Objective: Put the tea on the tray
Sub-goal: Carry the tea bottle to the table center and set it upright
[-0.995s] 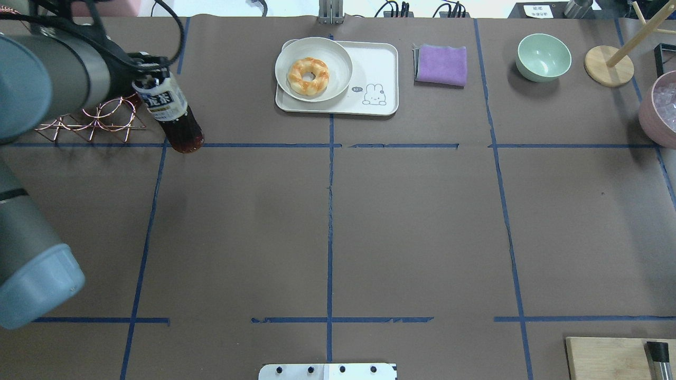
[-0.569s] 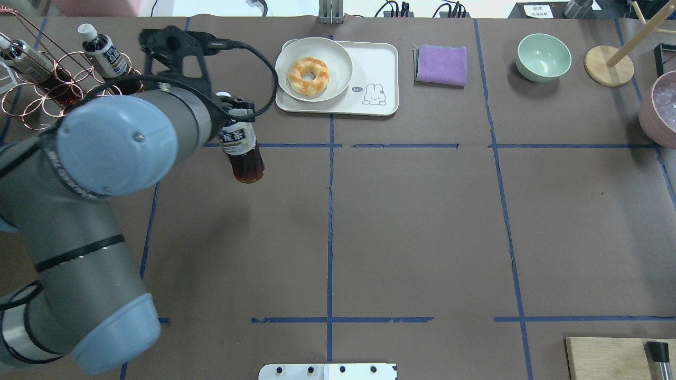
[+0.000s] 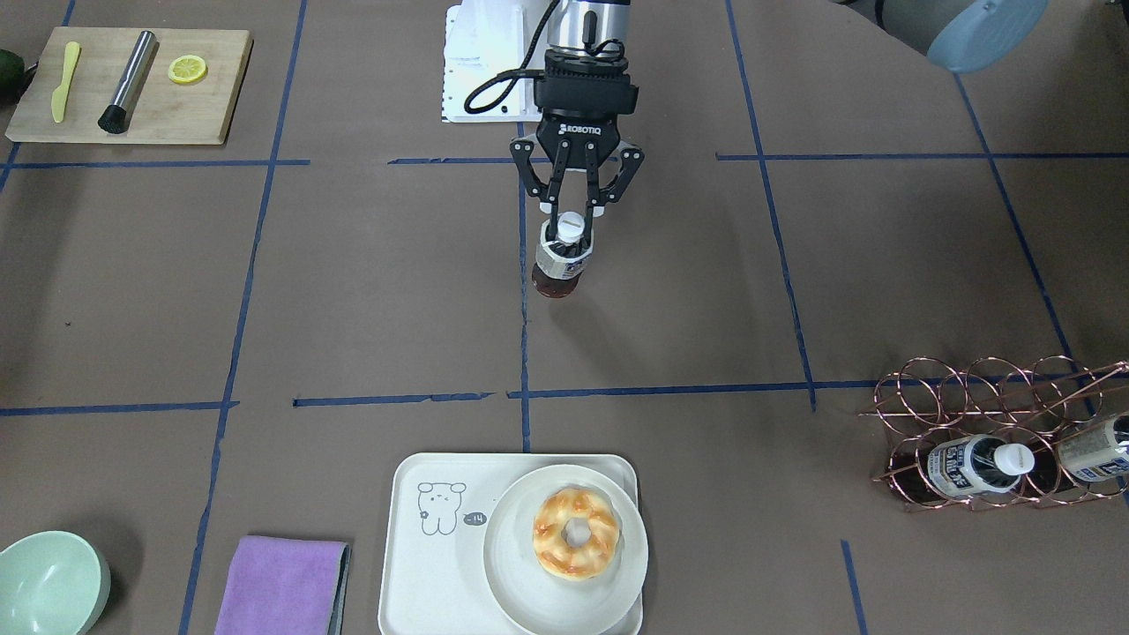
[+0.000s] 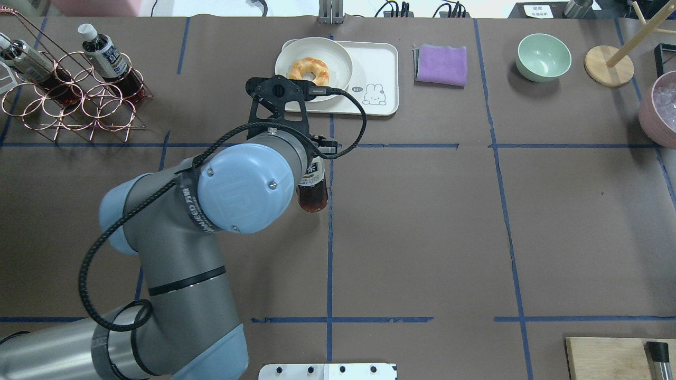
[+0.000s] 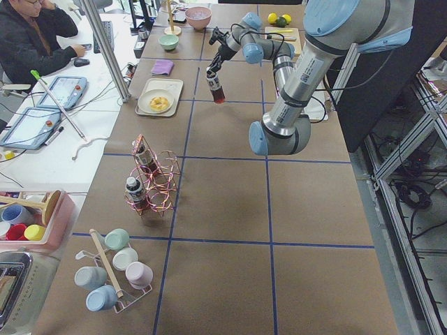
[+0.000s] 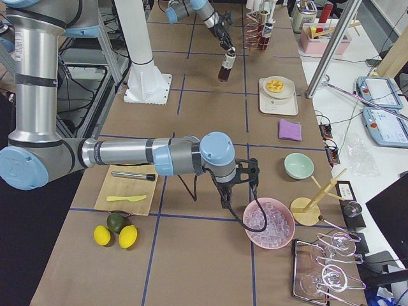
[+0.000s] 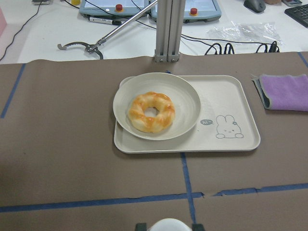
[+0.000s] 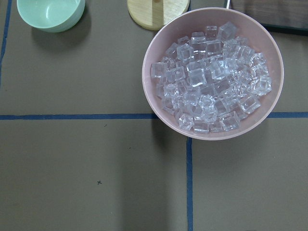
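Note:
My left gripper point(image 3: 570, 231) is shut on the neck of a tea bottle point(image 3: 559, 263) with a white cap and dark brown liquid. It holds the bottle upright above the brown table by the centre tape line, short of the tray. The bottle's base shows under the arm in the overhead view point(image 4: 312, 196). Its cap sits at the bottom edge of the left wrist view point(image 7: 170, 225). The cream tray point(image 3: 427, 564) with the bear drawing lies beyond, also overhead point(image 4: 378, 63) and in the left wrist view point(image 7: 231, 108). My right gripper point(image 6: 225, 199) hovers by the ice bowl; it is open.
A round white plate with a doughnut point(image 3: 575, 533) fills the tray's half nearer my left. Two more tea bottles lie in a copper wire rack point(image 3: 970, 463). A purple cloth point(image 3: 280, 584), green bowl point(image 3: 48, 582), pink ice bowl point(image 8: 211, 72) and wooden board point(image 3: 132, 88) stand around.
My left arm has carried the tea bottle to the right, from beside the copper rack to the table's centre line in front of the tray.

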Controlling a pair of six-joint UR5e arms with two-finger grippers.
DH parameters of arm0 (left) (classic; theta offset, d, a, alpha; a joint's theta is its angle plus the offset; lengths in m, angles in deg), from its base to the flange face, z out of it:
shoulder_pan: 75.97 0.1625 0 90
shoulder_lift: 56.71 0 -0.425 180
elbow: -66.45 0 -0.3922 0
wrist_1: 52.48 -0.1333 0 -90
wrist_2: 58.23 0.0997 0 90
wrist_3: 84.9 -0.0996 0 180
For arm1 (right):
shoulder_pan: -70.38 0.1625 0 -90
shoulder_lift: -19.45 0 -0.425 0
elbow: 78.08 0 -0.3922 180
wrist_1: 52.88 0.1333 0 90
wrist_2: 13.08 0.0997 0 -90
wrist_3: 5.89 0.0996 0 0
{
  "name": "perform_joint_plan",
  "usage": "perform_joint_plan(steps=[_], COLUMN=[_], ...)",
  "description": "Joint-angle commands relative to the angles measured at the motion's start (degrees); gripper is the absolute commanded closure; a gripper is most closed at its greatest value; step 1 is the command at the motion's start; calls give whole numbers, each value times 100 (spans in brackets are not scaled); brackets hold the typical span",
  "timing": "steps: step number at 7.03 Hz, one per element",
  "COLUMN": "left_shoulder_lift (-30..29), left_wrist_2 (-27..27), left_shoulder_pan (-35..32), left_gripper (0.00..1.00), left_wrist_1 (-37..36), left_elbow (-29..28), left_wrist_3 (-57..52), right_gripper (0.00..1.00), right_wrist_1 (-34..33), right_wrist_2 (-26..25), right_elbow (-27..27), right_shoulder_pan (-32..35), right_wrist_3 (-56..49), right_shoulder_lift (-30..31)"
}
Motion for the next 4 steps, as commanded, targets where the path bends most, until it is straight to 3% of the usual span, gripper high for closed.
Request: perform_joint_plan(steps=[1,3,4], left_shoulder_lift=[-192,-183,-183], left_wrist_2=[7,7,-1], left_shoulder_pan=[114,105,105], left_gripper=[100,100,89], left_wrist_1=[555,637,637], left_elbow=[-623,-705,-653], left_wrist_3=[13,-31,-22], right_gripper=[0,0,0], right_wrist_1=[0,0,0], right_wrist_2=[14,23,23], right_elbow=[-6,-6,-6], right_shoulder_pan=[0,0,0], right_wrist_3=[0,0,0], right_shoulder_lift=[0,0,0])
